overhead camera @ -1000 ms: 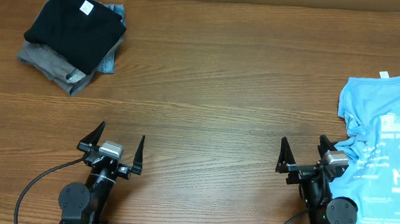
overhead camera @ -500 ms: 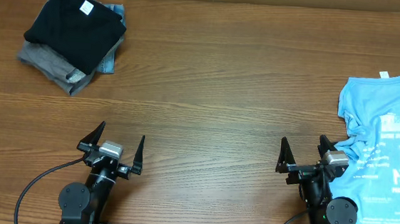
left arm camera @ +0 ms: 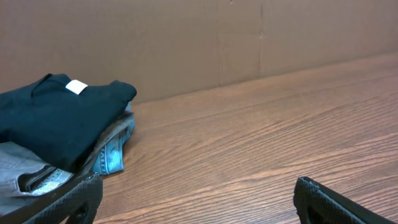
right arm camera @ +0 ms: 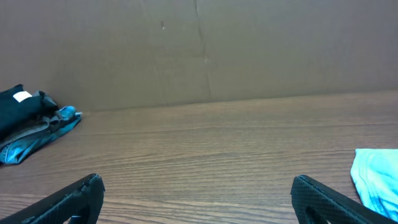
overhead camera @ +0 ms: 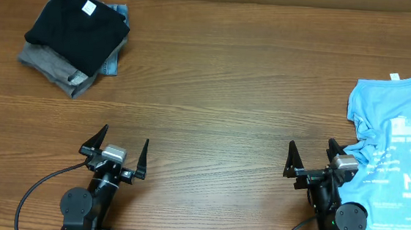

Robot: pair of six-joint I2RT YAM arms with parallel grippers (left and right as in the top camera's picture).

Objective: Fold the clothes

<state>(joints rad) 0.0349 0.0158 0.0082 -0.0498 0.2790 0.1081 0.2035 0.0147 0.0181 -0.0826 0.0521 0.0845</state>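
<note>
Left claw [overhead camera: 124, 135], right claw [overhead camera: 311, 144] gape over wood table [overhead camera: 222, 94], cardboard wall [left arm camera: 186, 43] behind.

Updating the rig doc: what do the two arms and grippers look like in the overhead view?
Both are matte black. The left gripper and right gripper each have two tapered, pointed fingers flanking a small silver-grey block, ahead of a round black joint housing. A black cable curves off the left arm; the right has one too. No readable markings.
</note>
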